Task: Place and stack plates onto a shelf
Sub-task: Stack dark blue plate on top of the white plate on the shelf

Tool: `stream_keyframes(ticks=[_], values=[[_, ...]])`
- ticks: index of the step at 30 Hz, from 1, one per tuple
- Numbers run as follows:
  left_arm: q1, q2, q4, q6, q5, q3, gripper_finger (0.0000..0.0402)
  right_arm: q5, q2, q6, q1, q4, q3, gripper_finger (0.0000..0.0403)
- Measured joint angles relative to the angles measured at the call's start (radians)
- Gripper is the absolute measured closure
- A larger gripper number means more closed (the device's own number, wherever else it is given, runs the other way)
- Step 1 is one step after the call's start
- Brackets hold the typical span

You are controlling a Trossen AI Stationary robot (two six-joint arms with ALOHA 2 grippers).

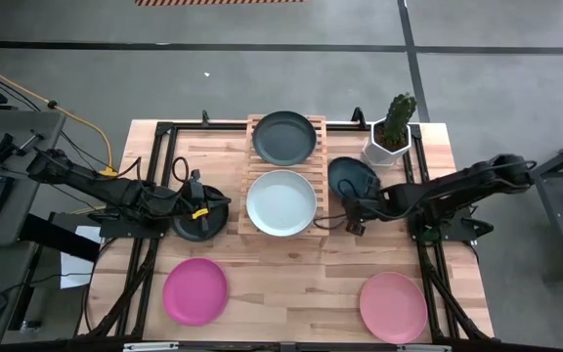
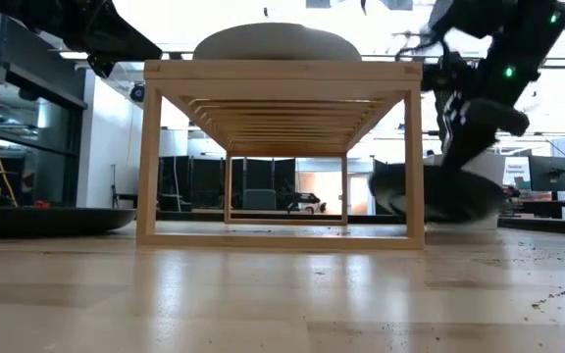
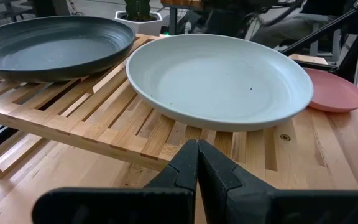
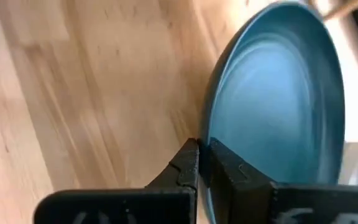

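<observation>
The wooden slatted shelf (image 1: 281,232) stands mid-table. A dark grey plate (image 1: 283,137) lies flat on its far half and a pale mint plate (image 1: 281,202) (image 3: 219,81) on its near half. My right gripper (image 1: 356,217) (image 4: 199,149), right of the shelf, is shut on a dark teal plate (image 1: 353,179) (image 4: 278,93). My left gripper (image 1: 221,202) (image 3: 197,149) is shut on nothing. It hovers left of the shelf, above a black plate (image 1: 198,223) (image 2: 47,221) lying flat on the table. A magenta plate (image 1: 195,290) and a salmon plate (image 1: 394,306) lie near the table's front edge. My right gripper pinches the teal plate's rim (image 4: 207,134) at its near edge, one finger inside the dish and one on the outside. The fingers come from the table's right, slanting down. The plate is tilted (image 2: 437,194); whether its low edge touches the table, I cannot tell.
A white pot with a cactus (image 1: 391,132) stands at the far right, close behind the teal plate. Black frame rails (image 1: 154,186) run along the table's left and right sides. Bare tabletop lies between the magenta and salmon plates.
</observation>
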Motion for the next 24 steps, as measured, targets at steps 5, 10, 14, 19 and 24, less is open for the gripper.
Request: stream_keyframes(ticks=[5, 10, 14, 19, 24], values=[[0.0, 0.0, 0.0, -0.001, 0.0, 0.0, 0.0402, 0.133, -0.001, 0.015, 0.07, -0.047, 0.073, 0.0403], [0.0, 0.0, 0.0, -0.005, 0.0, 0.0, 0.0402, 0.227, -0.001, 0.079, 0.124, -0.121, 0.131, 0.0403], [0.0, 0.0, 0.0, -0.017, 0.0, 0.0, 0.0401, 0.322, -0.001, 0.142, 0.158, -0.193, 0.165, 0.0403], [0.0, 0.0, 0.0, -0.017, 0.0, 0.0, 0.0402, 0.392, -0.001, 0.189, 0.185, -0.229, 0.192, 0.0403], [0.0, 0.0, 0.0, -0.017, 0.0, 0.0, 0.0402, 0.445, -0.001, 0.18, 0.204, -0.22, 0.204, 0.0403]])
